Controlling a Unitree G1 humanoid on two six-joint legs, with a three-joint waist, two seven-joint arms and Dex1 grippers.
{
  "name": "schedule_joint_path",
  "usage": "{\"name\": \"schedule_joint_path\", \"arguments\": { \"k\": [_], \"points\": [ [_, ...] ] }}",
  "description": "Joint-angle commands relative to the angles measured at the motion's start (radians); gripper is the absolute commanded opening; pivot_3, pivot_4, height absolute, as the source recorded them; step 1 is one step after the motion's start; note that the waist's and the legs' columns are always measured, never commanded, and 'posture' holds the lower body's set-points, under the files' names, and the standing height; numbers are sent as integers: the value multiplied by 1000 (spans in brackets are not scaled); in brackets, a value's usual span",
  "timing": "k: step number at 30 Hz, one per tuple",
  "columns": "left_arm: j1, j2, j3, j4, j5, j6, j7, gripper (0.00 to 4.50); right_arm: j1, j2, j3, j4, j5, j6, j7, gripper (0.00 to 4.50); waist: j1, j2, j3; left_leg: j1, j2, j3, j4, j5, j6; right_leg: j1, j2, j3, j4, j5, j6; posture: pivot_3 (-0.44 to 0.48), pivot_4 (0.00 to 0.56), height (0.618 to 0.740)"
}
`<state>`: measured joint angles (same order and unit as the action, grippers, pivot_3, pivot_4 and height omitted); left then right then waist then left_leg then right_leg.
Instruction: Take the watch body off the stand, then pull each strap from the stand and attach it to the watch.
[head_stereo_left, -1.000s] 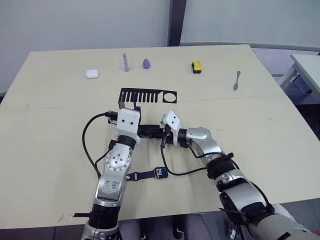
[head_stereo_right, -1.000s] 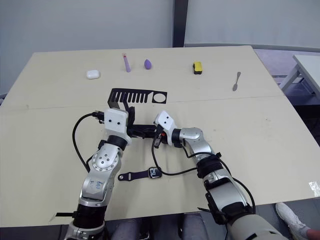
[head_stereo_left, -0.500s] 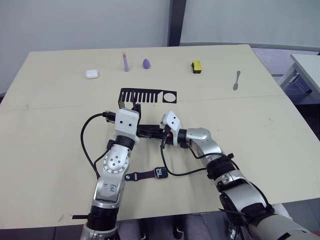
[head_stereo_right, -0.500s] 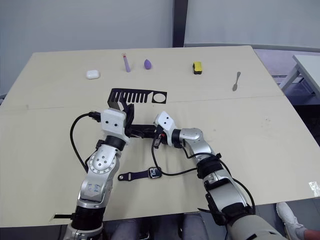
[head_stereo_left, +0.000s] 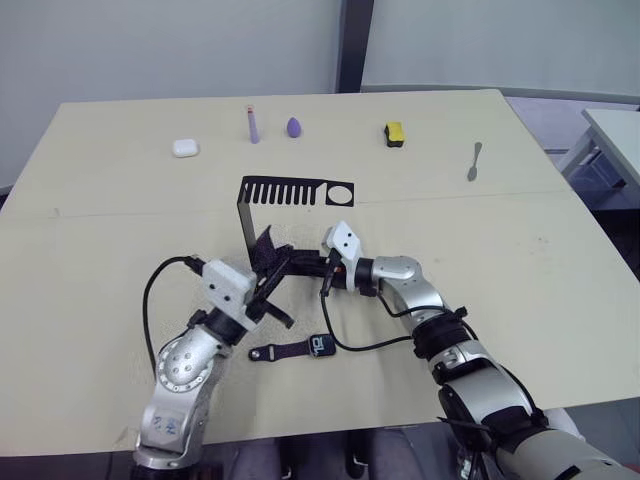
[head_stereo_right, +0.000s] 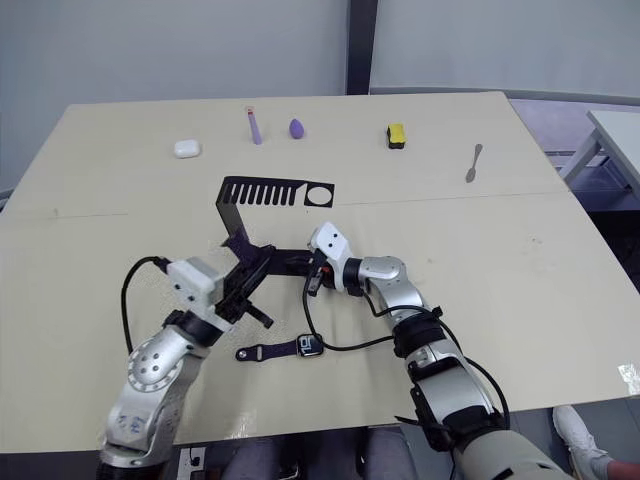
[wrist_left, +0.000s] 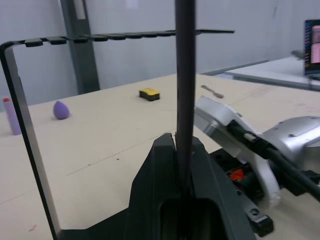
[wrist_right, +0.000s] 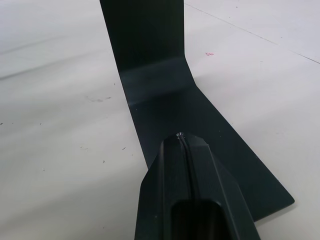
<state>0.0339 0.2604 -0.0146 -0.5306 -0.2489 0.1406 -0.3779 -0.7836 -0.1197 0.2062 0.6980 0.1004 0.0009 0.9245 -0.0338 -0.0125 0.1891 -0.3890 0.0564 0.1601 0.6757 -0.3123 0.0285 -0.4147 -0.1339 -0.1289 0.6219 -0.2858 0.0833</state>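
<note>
1. Your left gripper (wrist_left: 182, 150) has its fingers closed on a thin dark strap (wrist_left: 184, 75). In the left wrist view the strap rises straight up from between the two fingers.
2. In the head views that gripper sits just in front of the stand (head_stereo_left: 285, 190), off to the left of its foot.
3. Your right gripper (wrist_right: 186, 145) has its fingers pressed together with no gap between them. They lie on the stand's flat foot, pointing toward the upright.
4. The watch body (head_stereo_left: 321, 346) lies on the table (head_stereo_left: 100, 250) in front of both grippers, near the table's front edge. One strap (head_stereo_left: 280, 351) is already fitted to it and stretches out to the left.
5. At the far side of the table you see a white case (head_stereo_left: 184, 148), a lilac stick (head_stereo_left: 252, 124), a purple drop-shaped piece (head_stereo_left: 293, 127), a yellow-black block (head_stereo_left: 394, 132) and a spoon (head_stereo_left: 473, 160), all well apart from the stand.
</note>
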Motion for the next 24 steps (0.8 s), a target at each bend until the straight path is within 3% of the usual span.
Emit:
{"name": "schedule_joint_path", "arguments": {
  "k": [1,7,12,16,22,24],
  "points": [
    [40,67,72,-62,-131,-9,-113,29,50,-31,-19,-72,15,13,18,0,2,0,0,0,0,0,0,0,0,0,0,0,0,0,0,0,150,740],
    [91,313,281,-28,-415,110,-369,29,180,-154,-105,-409,170,90,112,0,4,2,1,-2,0,0,-2,0,0,-2,0,0,-1,0,0,0,150,740],
    [24,481,343,57,-558,248,-516,29,346,-317,-244,-690,370,298,150,0,10,5,3,-2,-1,0,-5,0,0,-3,0,-1,-3,0,0,0,150,740],
    [-41,561,334,99,-632,349,-595,0,499,-395,-359,-894,527,457,93,1337,9,5,3,-2,-1,0,-11,1,-1,-2,2,-2,-9,0,0,0,150,740],
    [-99,558,274,109,-658,425,-633,0,683,-373,-472,-1128,781,655,-83,4458,4,6,4,-1,0,4,-13,0,-3,-3,5,-2,-9,0,0,0,150,740],
    [-109,535,241,102,-653,433,-630,0,720,-333,-482,-1185,885,708,-169,4458,7,6,4,0,0,3,-13,0,-3,-3,5,-2,-10,0,0,0,150,740]
  ]
}}
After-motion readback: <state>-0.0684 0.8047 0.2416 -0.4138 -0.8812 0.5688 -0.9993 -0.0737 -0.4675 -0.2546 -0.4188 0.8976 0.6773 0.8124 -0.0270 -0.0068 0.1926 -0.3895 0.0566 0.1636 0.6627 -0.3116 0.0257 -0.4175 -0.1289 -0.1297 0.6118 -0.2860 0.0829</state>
